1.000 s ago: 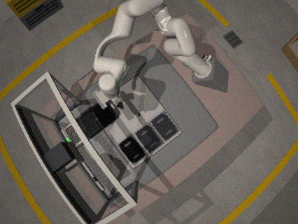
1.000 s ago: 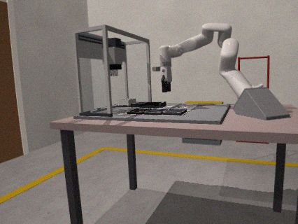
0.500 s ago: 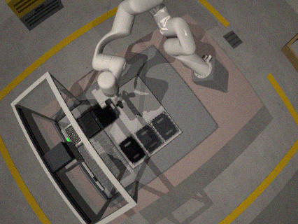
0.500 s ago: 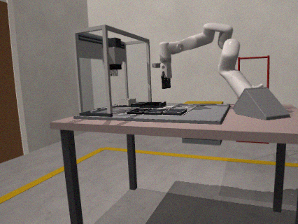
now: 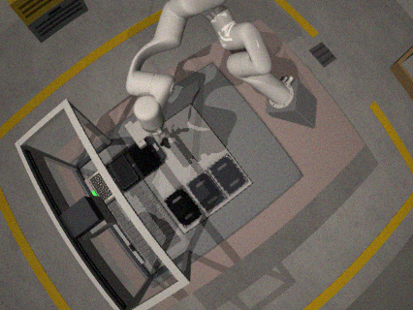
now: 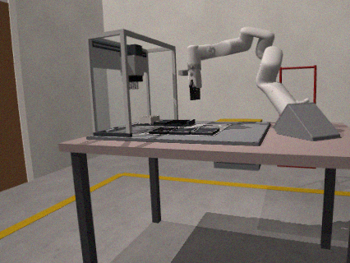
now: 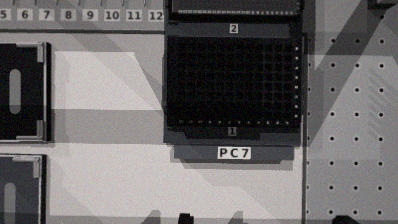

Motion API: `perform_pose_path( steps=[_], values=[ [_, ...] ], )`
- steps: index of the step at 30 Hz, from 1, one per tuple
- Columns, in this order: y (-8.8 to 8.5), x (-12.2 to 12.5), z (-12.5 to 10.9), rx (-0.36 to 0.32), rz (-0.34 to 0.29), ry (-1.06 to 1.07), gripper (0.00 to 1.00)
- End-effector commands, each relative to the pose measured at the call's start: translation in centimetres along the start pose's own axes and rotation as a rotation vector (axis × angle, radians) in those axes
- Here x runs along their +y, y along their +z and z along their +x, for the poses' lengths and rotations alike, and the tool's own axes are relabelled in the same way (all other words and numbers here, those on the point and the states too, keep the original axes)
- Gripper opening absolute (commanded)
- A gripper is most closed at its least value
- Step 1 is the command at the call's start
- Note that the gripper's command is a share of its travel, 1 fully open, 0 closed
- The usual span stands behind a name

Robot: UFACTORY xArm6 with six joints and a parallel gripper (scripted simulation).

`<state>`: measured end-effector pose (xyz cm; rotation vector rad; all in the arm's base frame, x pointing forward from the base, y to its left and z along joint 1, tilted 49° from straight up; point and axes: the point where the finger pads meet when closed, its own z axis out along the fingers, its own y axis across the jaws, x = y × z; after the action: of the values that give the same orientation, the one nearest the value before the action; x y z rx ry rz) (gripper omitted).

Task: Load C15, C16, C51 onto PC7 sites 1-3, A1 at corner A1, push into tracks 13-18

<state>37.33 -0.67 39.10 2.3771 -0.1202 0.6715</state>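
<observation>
The tool (image 6: pixel 195 93) hangs high above the surface (image 6: pixel 230 149), its fingers spread and holding nothing, directly over the handle end of plate carrier PC7 (image 7: pixel 233 153). The carrier lies in tracks 13-18 with plates on its sites, the three nests (image 5: pixel 208 190) look vacated, and the green lamp (image 5: pixel 94 194) glows, so the work appears finished; the sound course is to keep the tool off the carrier and retreat straight upward, since any nudge could back it out. Readable writing: "PC7" on the handle, site label "1" (image 7: pixel 231 131) beside it, "2" (image 7: pixel 233 28) farther on, and track numbers 5 to 12 (image 7: pixel 80 15) along the apron.
</observation>
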Motion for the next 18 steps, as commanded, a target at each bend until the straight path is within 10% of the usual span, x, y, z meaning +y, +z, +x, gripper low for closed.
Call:
perform_pose_path(
  steps=[1, 18],
  values=[
    [-0.4, 0.0, 0.1, 0.002, 0.001, 0.001, 0.82],
    [-2.1, 0.0, 0.1, 0.002, 0.001, 0.001, 0.82]
  ],
)
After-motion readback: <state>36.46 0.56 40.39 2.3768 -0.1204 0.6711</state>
